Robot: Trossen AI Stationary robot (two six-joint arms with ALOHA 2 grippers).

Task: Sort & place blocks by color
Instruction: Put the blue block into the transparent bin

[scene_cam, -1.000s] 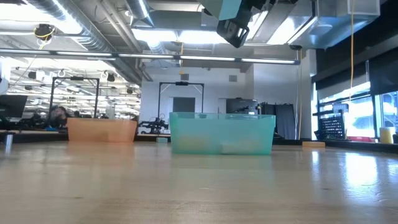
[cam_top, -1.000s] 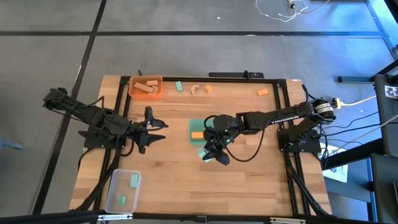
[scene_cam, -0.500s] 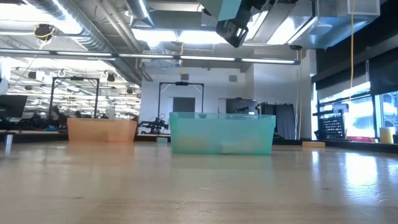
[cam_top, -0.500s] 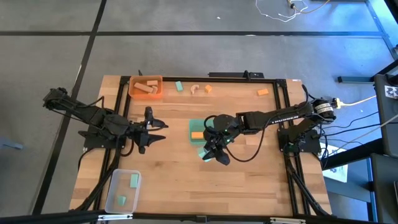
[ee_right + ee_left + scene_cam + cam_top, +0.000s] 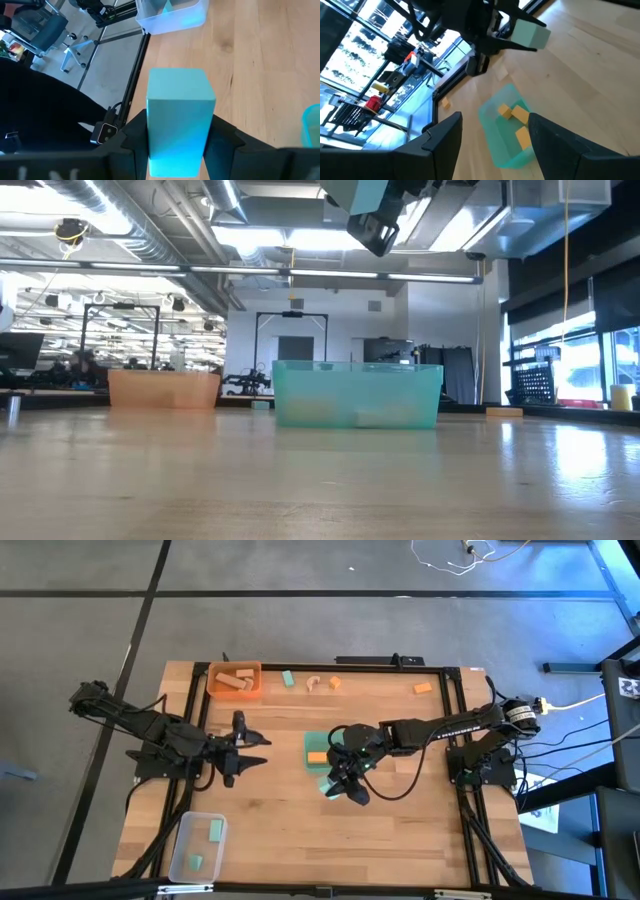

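My right gripper (image 5: 340, 788) is shut on a mint-green block (image 5: 180, 120) and hangs high over the table, just near of the green tray (image 5: 312, 743). That tray holds orange blocks (image 5: 512, 112). My left gripper (image 5: 258, 750) waits open at the table's left, with nothing between its fingers (image 5: 445, 145). The orange tray (image 5: 235, 680) at the far left holds pale wood blocks. The clear tray (image 5: 197, 845) at the near left holds mint-green blocks. Loose on the table's far side lie a mint-green block (image 5: 288, 678), a wood piece (image 5: 314, 684) and two orange blocks (image 5: 336, 683), (image 5: 423, 688). My right gripper pinches the mint-green block between its two fingers (image 5: 222, 137), which press on two opposite side faces (image 5: 152, 135). The fingers slant down toward the table's near left. The block's free end sticks out past the fingertips, and the block is lifted clear of the table.
Black frame rails (image 5: 196, 710) run along the table's left, right and far sides. Bare wood (image 5: 330, 840) lies between the clear tray and the right arm's base. In the low view the green tray (image 5: 356, 394) and orange tray (image 5: 163, 389) stand on the table.
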